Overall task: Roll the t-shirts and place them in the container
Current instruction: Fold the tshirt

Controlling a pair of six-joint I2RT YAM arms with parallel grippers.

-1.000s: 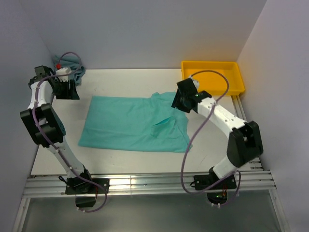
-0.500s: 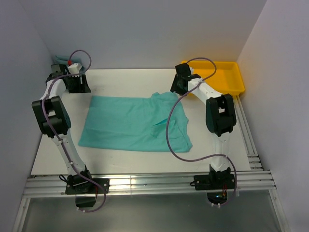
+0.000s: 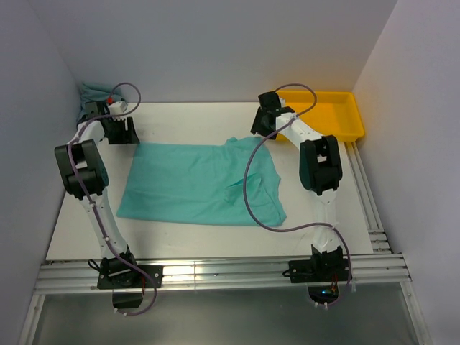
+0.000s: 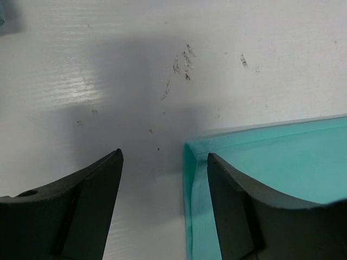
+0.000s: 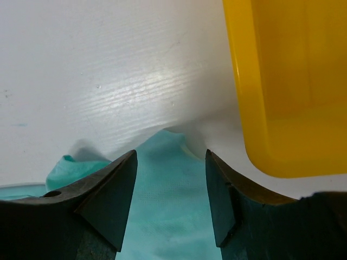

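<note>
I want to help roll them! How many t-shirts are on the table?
2. The mint-green t-shirt lies spread in the middle of the table; the blue-grey t-shirt is bunched in its far left corner, partly behind the left arm; that heap could hide more.

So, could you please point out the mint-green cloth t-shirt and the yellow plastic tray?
mint-green cloth t-shirt (image 3: 190,185), top external view, middle of its body.
yellow plastic tray (image 3: 339,116), top external view, bare floor.

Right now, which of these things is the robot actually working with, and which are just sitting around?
Part of the job:
mint-green t-shirt, spread flat
blue-grey t-shirt, bunched in the far left corner
left gripper and right gripper, both open at the spread shirt's far edge

Lying about:
yellow tray, beside the right gripper
</note>
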